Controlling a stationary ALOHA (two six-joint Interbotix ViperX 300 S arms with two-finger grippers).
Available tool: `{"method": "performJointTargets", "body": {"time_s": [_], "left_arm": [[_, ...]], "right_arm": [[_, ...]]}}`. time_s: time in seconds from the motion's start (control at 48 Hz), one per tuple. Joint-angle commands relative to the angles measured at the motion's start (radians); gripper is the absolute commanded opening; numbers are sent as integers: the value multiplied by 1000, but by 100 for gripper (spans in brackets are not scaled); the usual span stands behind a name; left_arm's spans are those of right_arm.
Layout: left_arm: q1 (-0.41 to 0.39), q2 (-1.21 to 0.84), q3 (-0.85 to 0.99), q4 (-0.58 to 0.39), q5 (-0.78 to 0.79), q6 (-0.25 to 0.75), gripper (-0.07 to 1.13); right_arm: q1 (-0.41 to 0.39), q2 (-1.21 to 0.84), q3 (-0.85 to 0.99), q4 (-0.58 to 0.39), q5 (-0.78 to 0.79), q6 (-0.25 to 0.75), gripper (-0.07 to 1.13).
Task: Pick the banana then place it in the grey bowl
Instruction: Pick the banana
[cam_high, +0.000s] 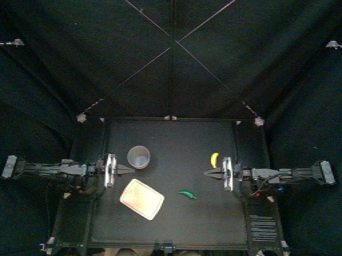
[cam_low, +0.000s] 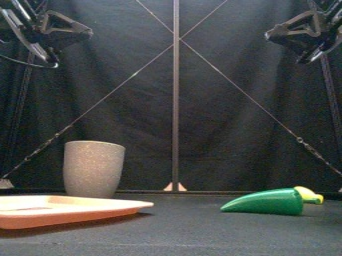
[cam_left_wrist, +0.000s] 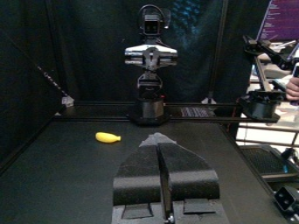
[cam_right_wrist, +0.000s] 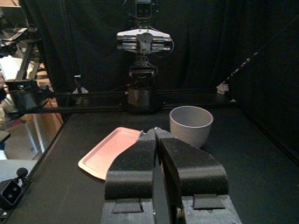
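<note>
Shows banana (cam_high: 214, 159) lying loose on table (cam_high: 174, 140), well right of cup (cam_high: 139, 155). Places tray (cam_high: 142, 198) in front of cup, green toy (cam_high: 189, 193) front-right of cup. Finds left gripper (cam_left_wrist: 159, 144) beside cup's left, right gripper (cam_right_wrist: 160, 136) far right of cup, past banana; jaws of both pressed together, gripping nothing.

From the front we see the pink tray (cam_low: 60, 208) run off the left edge, and a yellow tip (cam_low: 310, 195) at the right end of the green toy (cam_low: 267, 202) is all that shows of the banana (cam_high: 214, 159); that tip belongs not to the toy but to the fruit behind it. From above, the green toy is too small for us to say what food it is. In the right wrist view the right gripper (cam_right_wrist: 160, 133) covers part of the tray's right side.
</note>
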Motion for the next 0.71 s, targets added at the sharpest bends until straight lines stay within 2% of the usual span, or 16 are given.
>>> {"method": "performJointTargets", "body": {"time_s": [0.021, 0.167, 0.271, 0.417, 0.5, 0.562, 0.708], "left_arm": [[14, 12, -23, 0, -14, 3, 0], [28, 12, -26, -2, -25, 3, 2], [40, 14, -25, 0, -32, 3, 2], [58, 12, -18, -2, -34, 2, 2], [64, 12, -15, -2, -37, 0, 2], [67, 12, -12, -2, -44, -2, 2], [67, 12, 2, -2, -64, 0, 2]], "right_arm": [[-25, 37, -17, 6, -3, 6, -2], [-107, 130, -54, 81, -3, 49, 1], [-195, 207, -89, 192, 12, 87, 2], [-344, 276, -140, 364, 164, 135, 7], [-430, 298, -144, 434, 290, 138, 17], [-494, 310, -137, 477, 385, 140, 30], [-620, 325, -89, 538, 560, 158, 75]]}}
